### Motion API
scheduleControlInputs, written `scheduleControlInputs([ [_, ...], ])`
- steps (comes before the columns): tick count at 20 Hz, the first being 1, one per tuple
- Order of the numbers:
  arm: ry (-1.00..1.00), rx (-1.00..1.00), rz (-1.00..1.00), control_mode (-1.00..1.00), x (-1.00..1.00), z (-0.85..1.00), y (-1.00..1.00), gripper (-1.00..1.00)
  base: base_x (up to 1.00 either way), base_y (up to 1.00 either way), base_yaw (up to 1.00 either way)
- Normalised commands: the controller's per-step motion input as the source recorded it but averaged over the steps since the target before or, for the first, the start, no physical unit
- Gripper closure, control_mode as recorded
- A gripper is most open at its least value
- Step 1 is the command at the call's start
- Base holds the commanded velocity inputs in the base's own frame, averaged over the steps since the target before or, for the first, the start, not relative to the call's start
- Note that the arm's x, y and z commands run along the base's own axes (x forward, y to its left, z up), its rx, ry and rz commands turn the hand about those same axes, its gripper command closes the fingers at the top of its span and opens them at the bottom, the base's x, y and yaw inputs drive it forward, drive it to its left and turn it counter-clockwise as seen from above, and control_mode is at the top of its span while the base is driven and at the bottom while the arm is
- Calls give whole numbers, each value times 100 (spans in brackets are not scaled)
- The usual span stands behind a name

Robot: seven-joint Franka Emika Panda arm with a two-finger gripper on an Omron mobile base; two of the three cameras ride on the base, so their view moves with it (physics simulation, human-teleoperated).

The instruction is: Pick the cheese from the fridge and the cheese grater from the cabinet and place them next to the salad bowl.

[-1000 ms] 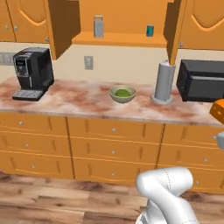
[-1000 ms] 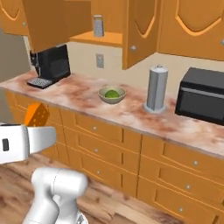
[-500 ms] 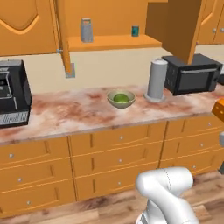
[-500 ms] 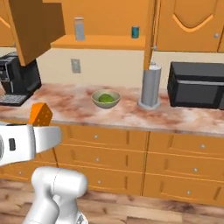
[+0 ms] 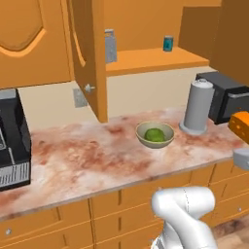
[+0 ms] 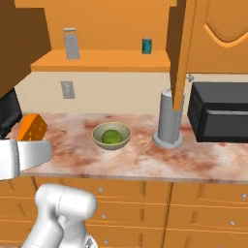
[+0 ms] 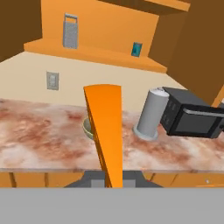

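My gripper point(image 6: 30, 141) is shut on the cheese point(image 6: 33, 127), an orange wedge held in front of the counter's edge. In the hand view the cheese point(image 7: 107, 131) stands upright between the fingers and hides part of the salad bowl point(image 7: 87, 127). The olive-green salad bowl point(image 5: 155, 134) with its leafy ball sits mid-counter, well apart from the cheese point(image 5: 239, 127) at the right edge. The grey cheese grater point(image 6: 71, 43) stands on the shelf of the open orange cabinet point(image 6: 97, 60). The fridge is out of view.
A tall grey cylinder point(image 6: 169, 118) and a black microwave point(image 6: 220, 111) stand right of the bowl. A black coffee machine point(image 5: 9, 141) is at the left. A teal can point(image 6: 147, 46) shares the shelf. An open cabinet door point(image 5: 90, 53) juts out above the counter.
The whole picture has shifted and grown: the base has driven closer to the counter and cabinet. The cheese stays held in the shut gripper.
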Motion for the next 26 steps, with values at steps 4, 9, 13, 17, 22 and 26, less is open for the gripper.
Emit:
scheduleControlInputs([
  [4, 0, 0, 0, 100, 0, 0, 0, 100, 100, -84, 0],
  [9, 0, 0, 0, 100, 0, 0, 0, 100, 100, -6, 0],
  [13, 0, 0, 0, 100, 0, 0, 0, 100, 100, 98, 0],
  [17, 0, 0, 0, 100, 0, 0, 0, 100, 93, 96, -5],
  [22, 0, 0, 0, 100, 0, 0, 0, 100, 81, 48, 42],
  [26, 0, 0, 0, 100, 0, 0, 0, 100, 64, 27, 48],
])
